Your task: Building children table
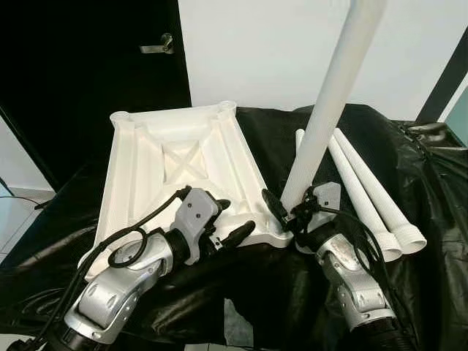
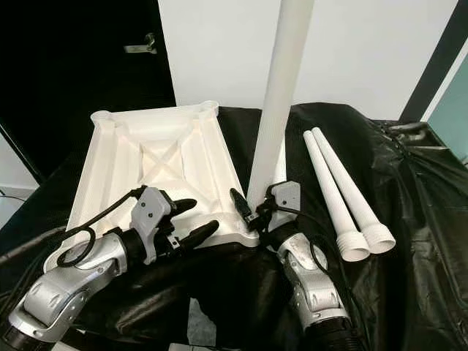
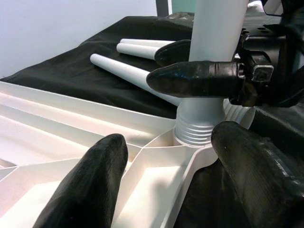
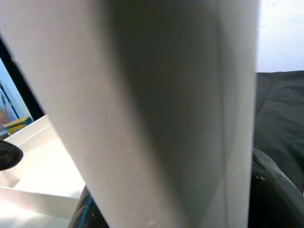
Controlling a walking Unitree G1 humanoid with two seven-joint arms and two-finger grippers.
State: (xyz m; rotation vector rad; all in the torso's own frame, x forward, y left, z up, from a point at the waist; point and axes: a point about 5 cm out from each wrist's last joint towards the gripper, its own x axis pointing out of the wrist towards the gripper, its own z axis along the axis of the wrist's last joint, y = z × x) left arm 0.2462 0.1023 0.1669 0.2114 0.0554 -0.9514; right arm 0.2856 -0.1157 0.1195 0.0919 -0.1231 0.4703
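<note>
A white tabletop (image 1: 175, 157) lies upside down on a black sheet. A long white table leg (image 1: 333, 88) stands upright at the tabletop's near right corner, its threaded end (image 3: 197, 128) in the corner socket. My right gripper (image 1: 289, 208) is shut on the leg just above the socket; one of its fingers (image 3: 199, 78) crosses the leg in the left wrist view. My left gripper (image 2: 191, 219) is open at the near edge of the tabletop, one finger over the ribbed inside and the other outside the rim.
Two more white legs (image 2: 344, 190) lie side by side on the black sheet (image 1: 409, 168) to the right, threaded ends toward me. A dark door with a metal handle (image 1: 157, 47) stands at the back left, a white wall behind.
</note>
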